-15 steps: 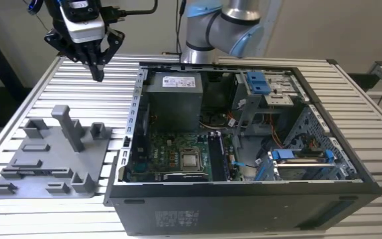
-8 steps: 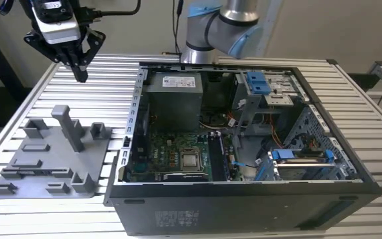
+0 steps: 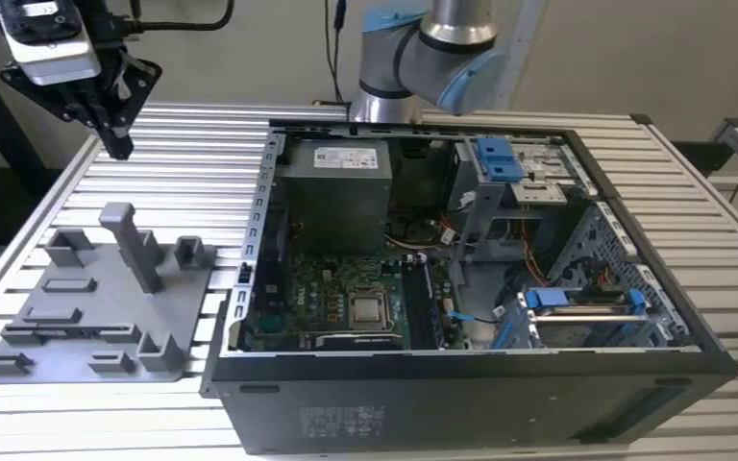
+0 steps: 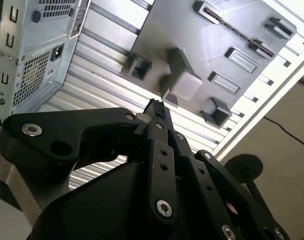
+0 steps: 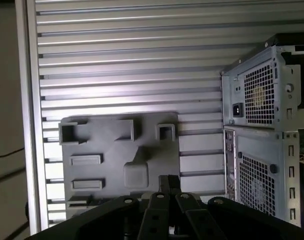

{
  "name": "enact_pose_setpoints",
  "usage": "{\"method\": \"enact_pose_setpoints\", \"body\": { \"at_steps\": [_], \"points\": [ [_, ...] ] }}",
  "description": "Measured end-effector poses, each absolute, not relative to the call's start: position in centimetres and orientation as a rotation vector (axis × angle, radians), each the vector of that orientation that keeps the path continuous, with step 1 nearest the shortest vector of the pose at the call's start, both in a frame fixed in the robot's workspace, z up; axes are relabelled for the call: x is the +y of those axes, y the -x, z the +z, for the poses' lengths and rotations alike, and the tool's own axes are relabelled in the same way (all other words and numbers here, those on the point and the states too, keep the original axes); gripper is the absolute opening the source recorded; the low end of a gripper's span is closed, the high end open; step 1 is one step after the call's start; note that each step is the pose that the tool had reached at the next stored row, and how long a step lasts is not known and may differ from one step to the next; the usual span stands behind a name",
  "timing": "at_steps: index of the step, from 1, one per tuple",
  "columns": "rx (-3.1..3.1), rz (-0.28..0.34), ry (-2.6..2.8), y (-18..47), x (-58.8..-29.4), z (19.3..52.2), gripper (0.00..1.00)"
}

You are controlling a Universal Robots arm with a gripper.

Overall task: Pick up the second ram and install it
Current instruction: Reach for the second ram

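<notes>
The grey tray [image 3: 189, 288] lies on the slatted table at the exterior view's left. A thin dark stick, the second ram [image 3: 74, 332], stands on edge in a long slot near the tray's front edge; in the second wrist view the ram [image 4: 237, 31] is a narrow dark strip. My gripper [image 3: 120, 144] hangs high above the tray's far side, well clear of the ram. Its black fingertips [image 4: 156, 107] are pressed together with nothing between them, and they point down at the tray's tall post [image 5: 137, 172].
The open computer case [image 3: 472, 384] lies on its side to the exterior view's right of the tray, with the motherboard [image 3: 331, 298] and its memory slots [image 3: 423, 303] exposed. The tray's post [image 3: 132, 245] and blocks [image 3: 189, 252] stand up under the gripper. The arm's base [image 3: 453, 58] is behind the case.
</notes>
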State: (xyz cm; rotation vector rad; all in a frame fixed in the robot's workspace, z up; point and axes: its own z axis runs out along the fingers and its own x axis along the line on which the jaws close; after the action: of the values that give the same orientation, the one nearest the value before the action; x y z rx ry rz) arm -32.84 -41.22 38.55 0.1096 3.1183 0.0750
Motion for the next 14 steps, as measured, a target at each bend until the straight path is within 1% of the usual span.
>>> {"method": "enact_pose_setpoints", "body": {
  "at_steps": [9, 14],
  "points": [
    [3.118, 0.075, -0.110, 36.9, -41.5, 38.4, 0.11],
    [3.119, 0.075, -0.109, 38.5, -42.3, 38.2, 0.11]
  ]
}}
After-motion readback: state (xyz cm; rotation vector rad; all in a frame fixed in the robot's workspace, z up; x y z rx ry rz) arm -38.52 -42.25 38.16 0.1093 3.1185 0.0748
